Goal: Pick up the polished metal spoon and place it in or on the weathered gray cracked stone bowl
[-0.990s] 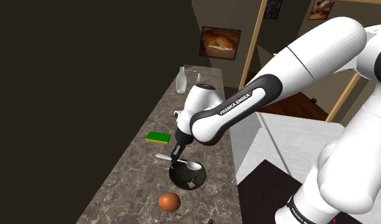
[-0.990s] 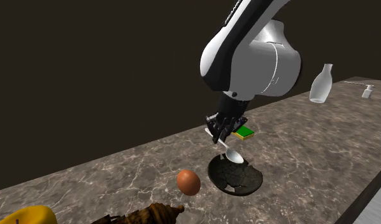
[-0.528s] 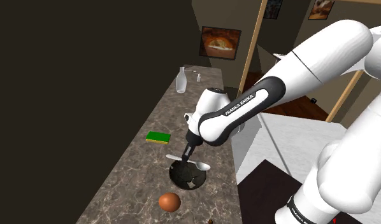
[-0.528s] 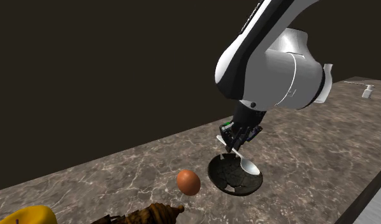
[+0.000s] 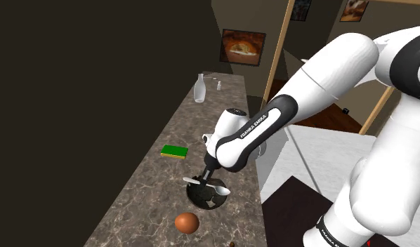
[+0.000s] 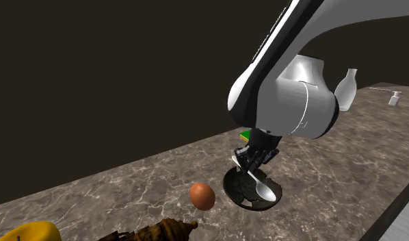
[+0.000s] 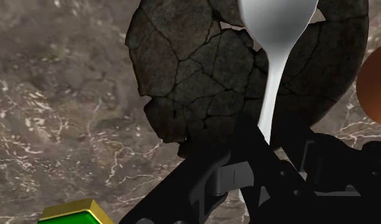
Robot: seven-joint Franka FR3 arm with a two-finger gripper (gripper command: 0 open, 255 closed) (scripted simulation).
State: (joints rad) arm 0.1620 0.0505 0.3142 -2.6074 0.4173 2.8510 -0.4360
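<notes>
A pale shiny spoon (image 5: 219, 190) (image 6: 265, 192) (image 7: 276, 32) is clasped by its handle in my black gripper (image 5: 206, 175) (image 6: 249, 161) (image 7: 271, 136). The gripper hangs low over the dark cracked stone bowl (image 5: 206, 201) (image 6: 238, 186) (image 7: 195, 76) on the marble counter. The spoon's scoop end reaches across the bowl's inside, close above its far wall; I cannot tell whether it touches. In the wrist view the black fingers (image 7: 245, 153) close on the handle.
A brown egg (image 5: 187, 223) (image 6: 202, 196) (image 7: 376, 89) lies close beside the bowl. A green sponge (image 5: 174, 151) (image 6: 245, 134) (image 7: 68, 212) sits behind the gripper. A clear bottle (image 5: 199, 89) (image 6: 345, 89) stands at the counter's far end. A yellow object (image 6: 32, 231) lies nearer the camera than the egg in the second exterior view.
The gripper has come down and moved over the stone bowl with the spoon in it. The spoon's scoop end now sits lower, inside the bowl's rim.
</notes>
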